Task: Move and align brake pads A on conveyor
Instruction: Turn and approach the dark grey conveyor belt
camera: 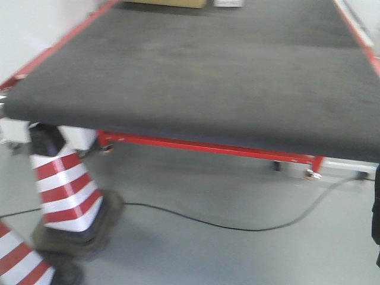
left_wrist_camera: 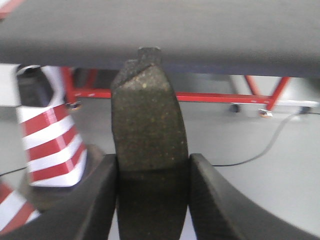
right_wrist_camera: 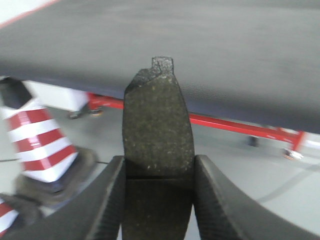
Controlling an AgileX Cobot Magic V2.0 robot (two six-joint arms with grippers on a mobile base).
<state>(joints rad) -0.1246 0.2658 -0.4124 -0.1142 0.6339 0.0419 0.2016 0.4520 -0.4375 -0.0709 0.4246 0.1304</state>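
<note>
A brake pad (left_wrist_camera: pixel 150 105) is clamped upright at centre frame by the closed left hand (left_wrist_camera: pixel 153 162). A second brake pad (right_wrist_camera: pixel 157 110) is gripped likewise by the right hand (right_wrist_camera: pixel 160 162). The conveyor (camera: pixel 208 77) is seen across the upper frame, and a striped cone (camera: pixel 62 184) at lower left.

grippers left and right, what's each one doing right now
left gripper: closed on a brake pad
right gripper: closed on a second brake pad

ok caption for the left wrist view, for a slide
Brake pad clamped in the left hand, conveyor edge ahead, striped traffic cone on the floor
</note>
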